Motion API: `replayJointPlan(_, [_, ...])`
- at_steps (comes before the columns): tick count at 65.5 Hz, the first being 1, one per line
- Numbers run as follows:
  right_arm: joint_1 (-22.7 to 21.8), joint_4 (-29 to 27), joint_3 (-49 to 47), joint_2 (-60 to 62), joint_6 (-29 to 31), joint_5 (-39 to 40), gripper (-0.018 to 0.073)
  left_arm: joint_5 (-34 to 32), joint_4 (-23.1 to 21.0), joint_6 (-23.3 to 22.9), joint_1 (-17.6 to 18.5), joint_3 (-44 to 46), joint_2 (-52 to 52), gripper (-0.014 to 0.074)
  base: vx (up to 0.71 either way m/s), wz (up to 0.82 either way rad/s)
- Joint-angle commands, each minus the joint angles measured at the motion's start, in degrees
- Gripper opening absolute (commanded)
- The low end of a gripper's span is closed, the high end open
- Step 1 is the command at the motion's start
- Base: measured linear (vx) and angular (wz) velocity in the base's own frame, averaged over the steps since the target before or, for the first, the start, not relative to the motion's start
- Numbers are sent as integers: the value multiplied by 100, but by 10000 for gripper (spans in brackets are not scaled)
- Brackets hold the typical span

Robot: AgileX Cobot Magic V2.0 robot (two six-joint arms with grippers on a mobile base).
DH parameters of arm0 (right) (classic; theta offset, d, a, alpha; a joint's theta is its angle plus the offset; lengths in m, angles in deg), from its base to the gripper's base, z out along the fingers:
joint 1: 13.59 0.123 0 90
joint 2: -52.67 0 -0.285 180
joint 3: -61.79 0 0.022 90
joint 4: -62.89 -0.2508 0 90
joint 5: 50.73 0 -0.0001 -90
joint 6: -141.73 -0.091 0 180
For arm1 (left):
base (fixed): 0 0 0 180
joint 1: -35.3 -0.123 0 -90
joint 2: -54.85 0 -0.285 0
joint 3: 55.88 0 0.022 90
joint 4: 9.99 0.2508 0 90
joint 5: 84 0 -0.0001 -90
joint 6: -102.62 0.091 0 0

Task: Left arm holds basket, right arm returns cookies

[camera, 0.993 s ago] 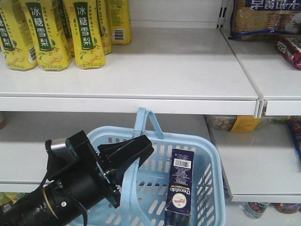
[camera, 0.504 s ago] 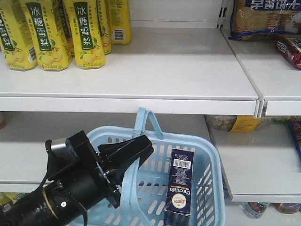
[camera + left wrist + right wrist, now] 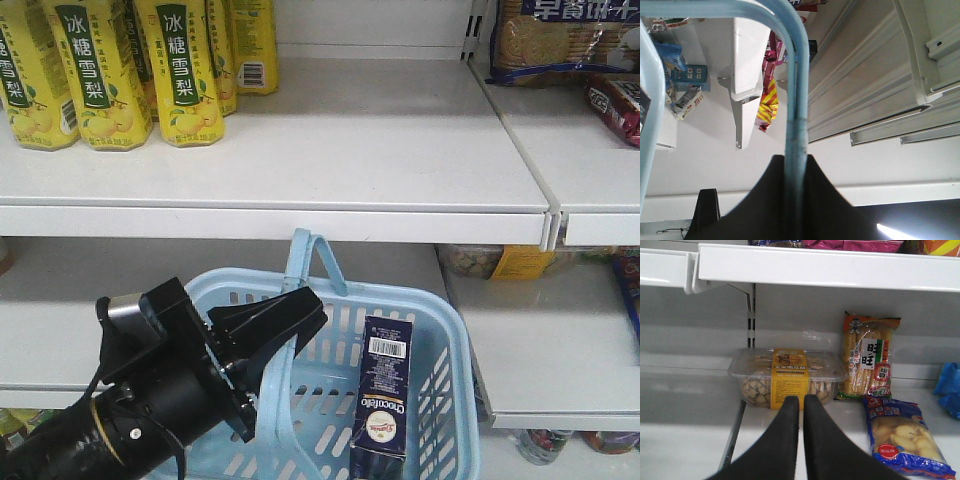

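Observation:
The light blue basket (image 3: 445, 335) hangs in front of the lower shelf. My left gripper (image 3: 296, 318) is shut on one of its hoop handles (image 3: 794, 95); in the left wrist view the blue bar runs straight between the black jaws, with the left gripper (image 3: 795, 161) pinching it. The cookies (image 3: 384, 392), a dark navy box with a white barcode, stand upright inside the basket at its right side. My right gripper (image 3: 801, 400) shows only in the right wrist view, shut with nothing between its fingers (image 3: 783, 432), facing a shelf.
Yellow drink cartons (image 3: 100, 70) stand on the upper shelf (image 3: 380, 150) at the left, and biscuit packs (image 3: 560, 40) lie at top right. Before the right gripper sit a clear tub with a yellow label (image 3: 788, 375), a rice-cracker pack (image 3: 868, 357) and a blue snack bag (image 3: 902, 432).

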Motion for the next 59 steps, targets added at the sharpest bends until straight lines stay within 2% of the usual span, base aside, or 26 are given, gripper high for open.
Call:
replayJointPlan(1, [-3,17,97,32,32,435,-6,-1597,-235,11,-16,162,177,-3,0,0])
replayJointPlan(16, [-3,12,97,32,-65,435,-6,-1597,-235,11,-16,162,177,-3,0,0])
replayJointPlan(26, [-3,-270,97,32,-204,435,-6,-1597,-235,11,-16,162,177,-3,0,0])
replayJointPlan(44, [-3,-268,102,32,-199,450,-6,-1597,-235,11,-16,162,177,-3,0,0])
replayJointPlan(59, [-3,-547,102,32,-285,899,-6,-1597,-235,11,-16,162,177,-3,0,0])
